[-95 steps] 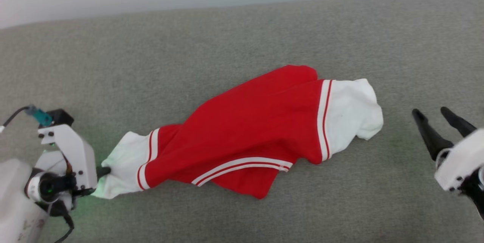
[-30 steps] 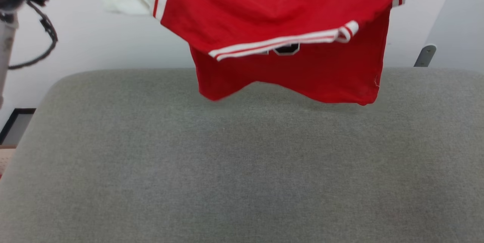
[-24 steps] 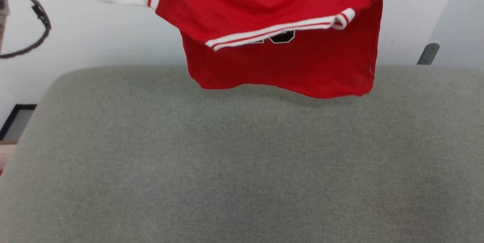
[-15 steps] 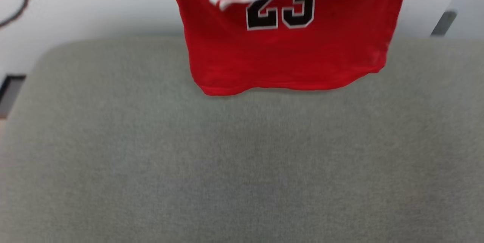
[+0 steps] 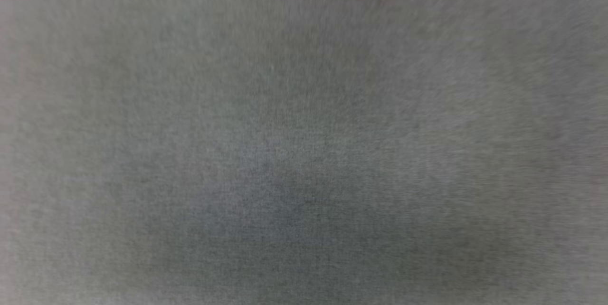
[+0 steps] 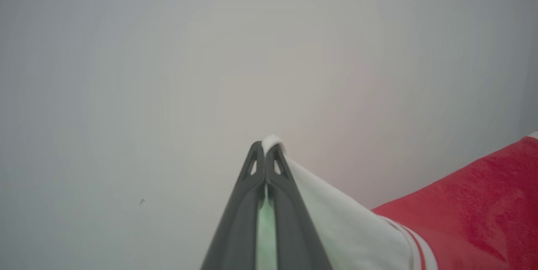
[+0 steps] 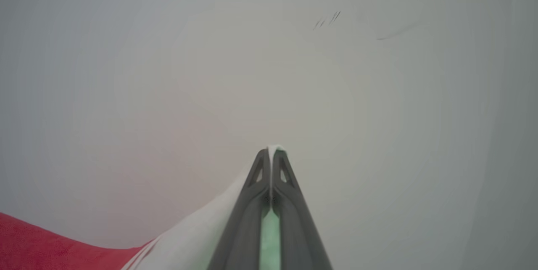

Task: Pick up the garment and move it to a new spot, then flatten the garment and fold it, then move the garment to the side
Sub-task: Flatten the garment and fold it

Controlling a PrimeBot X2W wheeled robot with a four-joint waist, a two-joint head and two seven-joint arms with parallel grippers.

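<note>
We see the left gripper (image 6: 265,147) and right gripper (image 7: 271,152) each clamped on the soft red garment (image 6: 470,215), its white sleeve ends trailing toward 4 and 8 o'clock.

Head view close over blurred grey upholstery (image 5: 304,134); 2 wrist views toward shared pale wall (image 6: 126,51).

A grey fabric-covered bench (image 5: 304,134) and a bare pale wall (image 6: 168,51) are suggesting a plain indoor room; which kind, I cannot tell.
</note>
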